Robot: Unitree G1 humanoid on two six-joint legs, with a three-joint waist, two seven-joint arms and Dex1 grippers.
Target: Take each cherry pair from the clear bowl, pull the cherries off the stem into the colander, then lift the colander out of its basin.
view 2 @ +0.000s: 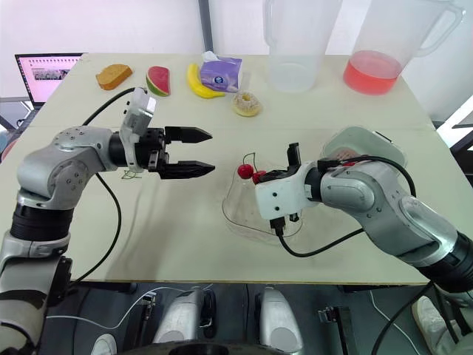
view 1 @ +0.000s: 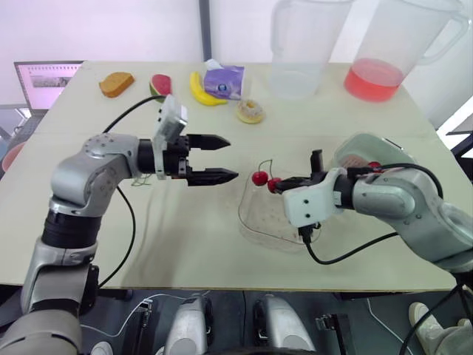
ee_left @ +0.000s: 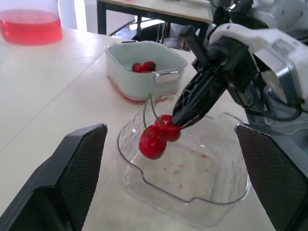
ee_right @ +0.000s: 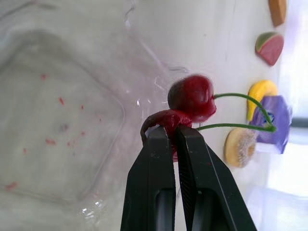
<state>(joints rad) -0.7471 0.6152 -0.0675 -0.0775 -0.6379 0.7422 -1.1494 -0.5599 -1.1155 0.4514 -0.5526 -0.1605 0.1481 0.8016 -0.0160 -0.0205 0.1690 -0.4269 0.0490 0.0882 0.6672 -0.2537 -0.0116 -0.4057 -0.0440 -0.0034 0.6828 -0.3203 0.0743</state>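
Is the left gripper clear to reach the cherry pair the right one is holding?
Probably yes: the open left gripper faces the cherry pair, held up by the right gripper, with nothing between.

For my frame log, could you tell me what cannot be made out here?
Colander: right arm covers most of it in the eye views; its wall hides its floor in the left wrist view.
Cherry pair: the right gripper covers part of one cherry, right wrist view.
Pitchers: tops cut off by the eye views' upper edge.

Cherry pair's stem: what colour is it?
Green; the stem of the cherry pair shows best in the right wrist view.
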